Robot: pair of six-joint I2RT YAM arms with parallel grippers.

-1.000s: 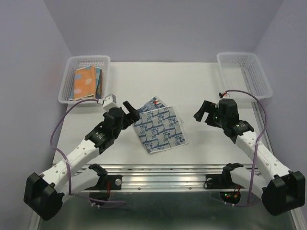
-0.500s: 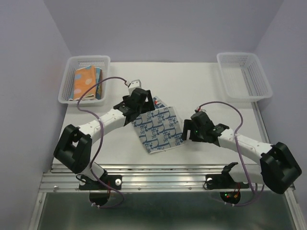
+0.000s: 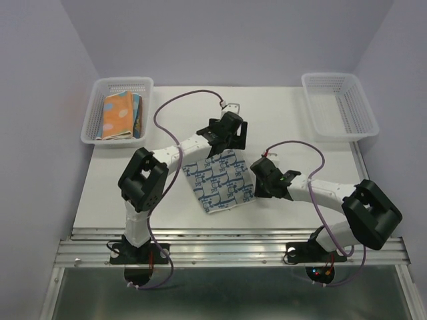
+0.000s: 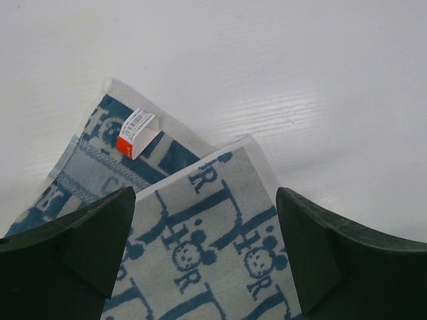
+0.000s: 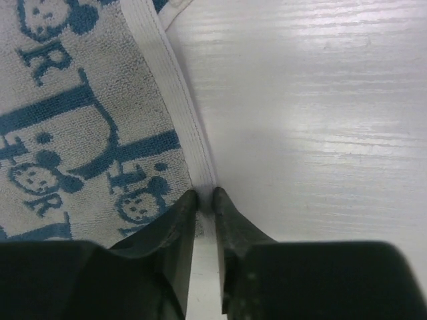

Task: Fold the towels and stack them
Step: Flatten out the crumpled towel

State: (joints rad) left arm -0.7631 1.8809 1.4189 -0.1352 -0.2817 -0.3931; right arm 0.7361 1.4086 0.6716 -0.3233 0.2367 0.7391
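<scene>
Mid-table, the blue-white towel [image 3: 220, 179] is being pinched by its white hem in the nearly closed right gripper [image 5: 204, 195], seemingly for a fold. Its far corner is being straddled by the wide-open left gripper [image 4: 203, 200]. One towel is being worked; at least two folded towels [image 3: 120, 115] are being kept in the left basket [image 3: 123, 83], one of two.
</scene>
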